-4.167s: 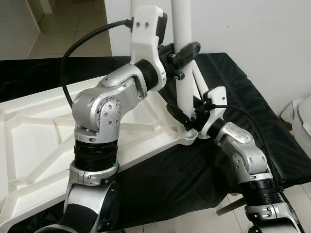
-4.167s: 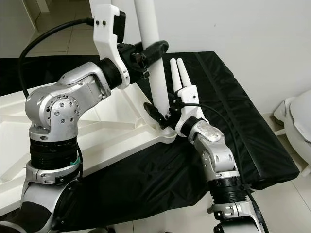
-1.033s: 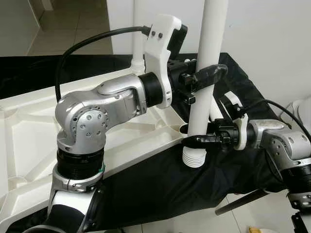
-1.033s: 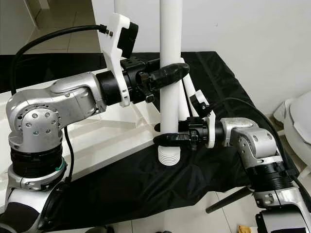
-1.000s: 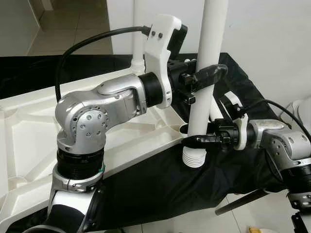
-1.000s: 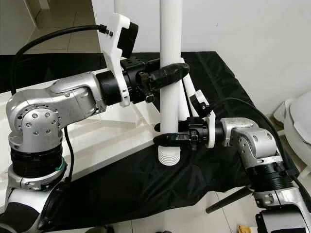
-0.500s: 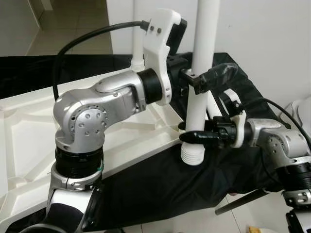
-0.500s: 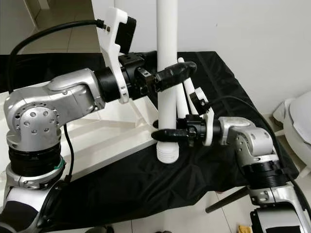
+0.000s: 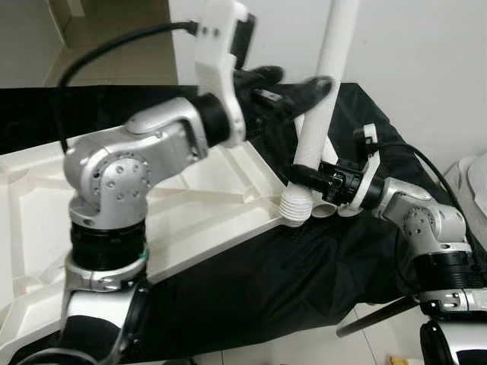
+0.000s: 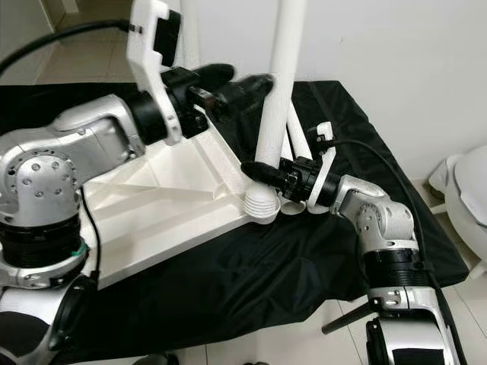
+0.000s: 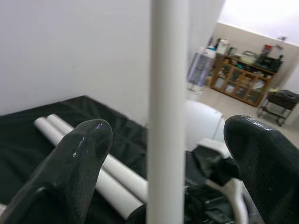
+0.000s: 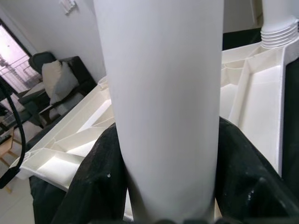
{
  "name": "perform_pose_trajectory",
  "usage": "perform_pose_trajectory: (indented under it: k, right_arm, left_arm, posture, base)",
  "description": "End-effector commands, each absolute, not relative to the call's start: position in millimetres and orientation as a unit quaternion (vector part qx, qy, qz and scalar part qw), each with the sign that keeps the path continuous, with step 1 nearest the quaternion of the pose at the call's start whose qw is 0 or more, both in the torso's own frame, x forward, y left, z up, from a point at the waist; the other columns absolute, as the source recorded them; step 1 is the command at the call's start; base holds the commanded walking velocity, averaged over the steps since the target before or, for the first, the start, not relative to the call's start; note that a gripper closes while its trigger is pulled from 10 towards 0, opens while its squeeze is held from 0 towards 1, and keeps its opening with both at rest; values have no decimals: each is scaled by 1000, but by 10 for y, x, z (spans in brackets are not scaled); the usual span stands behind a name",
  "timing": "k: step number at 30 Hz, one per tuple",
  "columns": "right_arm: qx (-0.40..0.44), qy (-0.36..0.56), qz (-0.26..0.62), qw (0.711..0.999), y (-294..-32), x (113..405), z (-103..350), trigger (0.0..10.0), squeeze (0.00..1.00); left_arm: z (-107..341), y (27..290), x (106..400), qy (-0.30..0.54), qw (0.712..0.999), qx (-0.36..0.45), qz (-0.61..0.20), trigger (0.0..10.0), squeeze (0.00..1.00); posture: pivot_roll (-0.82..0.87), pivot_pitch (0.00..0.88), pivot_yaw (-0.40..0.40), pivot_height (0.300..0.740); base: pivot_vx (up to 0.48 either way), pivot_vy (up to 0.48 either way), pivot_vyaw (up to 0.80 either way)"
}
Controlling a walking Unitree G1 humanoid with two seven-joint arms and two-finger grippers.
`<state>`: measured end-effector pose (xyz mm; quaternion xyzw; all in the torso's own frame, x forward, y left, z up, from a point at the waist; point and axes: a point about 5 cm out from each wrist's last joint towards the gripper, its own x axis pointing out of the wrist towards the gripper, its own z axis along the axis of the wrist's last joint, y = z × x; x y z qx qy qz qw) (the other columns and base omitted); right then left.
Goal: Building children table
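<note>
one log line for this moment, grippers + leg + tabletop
left gripper: open, clear of table leg | right gripper: shut on table leg near threaded end | leg: tilted, at corner of upturned tabletop

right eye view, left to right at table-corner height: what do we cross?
Left arm's silver elbow → white tabletop panel → threaded foot of the table leg → right gripper clamped low on that leg → right arm's silver forearm → white object at the frame edge.

Inventory:
- White table top (image 9: 198, 205), underside up: 1
- White table legs: 4, namely 1 held leg (image 10: 278, 91), 1 fitted leg (image 12: 280, 18), 2 loose legs (image 11: 93, 163)
- Black-fingered grippers: 2
</note>
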<state>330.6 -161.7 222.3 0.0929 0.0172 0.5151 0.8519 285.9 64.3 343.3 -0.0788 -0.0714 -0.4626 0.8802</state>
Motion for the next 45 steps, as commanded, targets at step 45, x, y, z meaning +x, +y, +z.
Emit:
perform_pose_trajectory:
  k: [45]
  right_arm:
    - [55, -134, 237, 961, -1407, 3147, 1993, 10000, 0]
  left_arm:
    - [2111, 363, 2907, -6, 921, 109, -374, 10000, 0]
  posture:
    - [-6, 100, -4, 740]
  base:
    - [0, 0, 0]
